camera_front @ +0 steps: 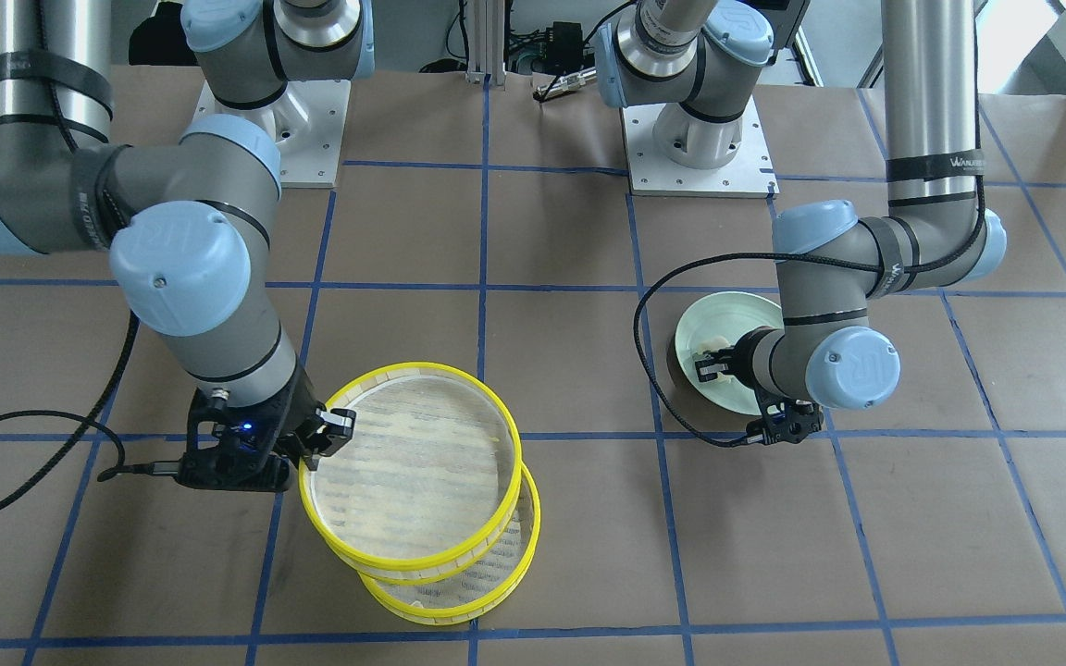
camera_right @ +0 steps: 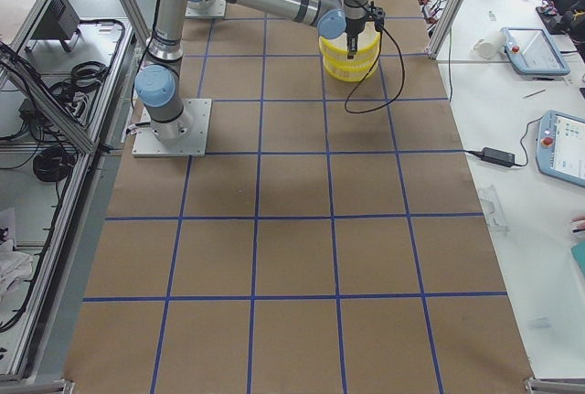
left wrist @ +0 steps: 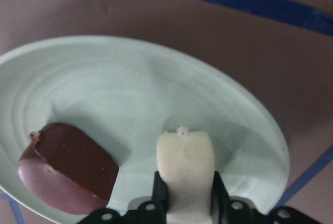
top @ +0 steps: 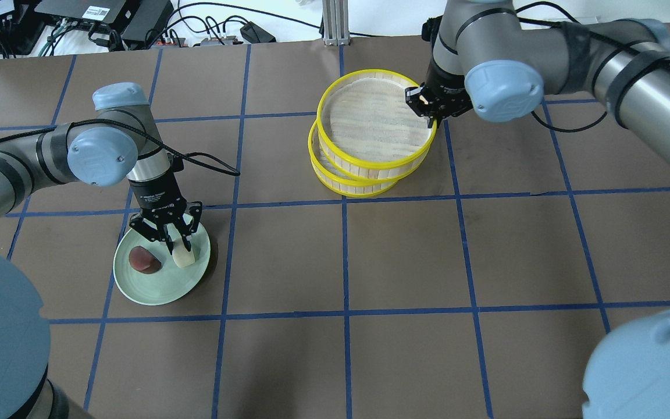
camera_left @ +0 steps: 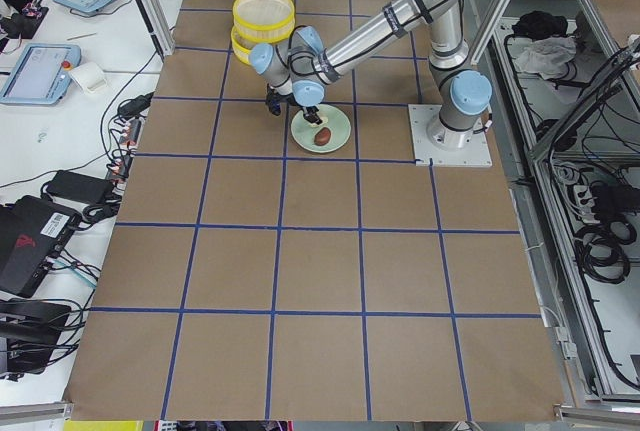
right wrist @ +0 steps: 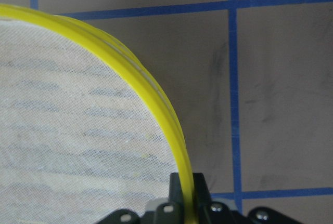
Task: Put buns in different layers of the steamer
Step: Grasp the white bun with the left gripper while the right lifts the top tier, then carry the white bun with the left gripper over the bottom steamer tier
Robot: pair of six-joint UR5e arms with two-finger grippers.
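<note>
My left gripper [top: 175,240] is down over the mint-green plate [top: 154,291], closing on the cream-white oblong bun [left wrist: 184,156]; its fingers [left wrist: 160,186] are at both sides. The dark reddish-brown bun [left wrist: 67,164] lies beside it on the plate [left wrist: 130,78]. My right gripper [top: 426,109] is shut on the yellow rim [right wrist: 151,94] of the upper steamer layer [top: 370,116]. That layer sits shifted and slightly tilted over the lower layer [top: 335,185]. Both layers [camera_front: 413,462] hold no bun that I can see.
The brown table [top: 405,262] is marked with blue tape lines. The two arm bases [camera_front: 695,148] stand at the robot's edge. Cables and electronics [top: 108,23] lie beyond the far edge. The stacked layers show small in the side views [camera_left: 263,13].
</note>
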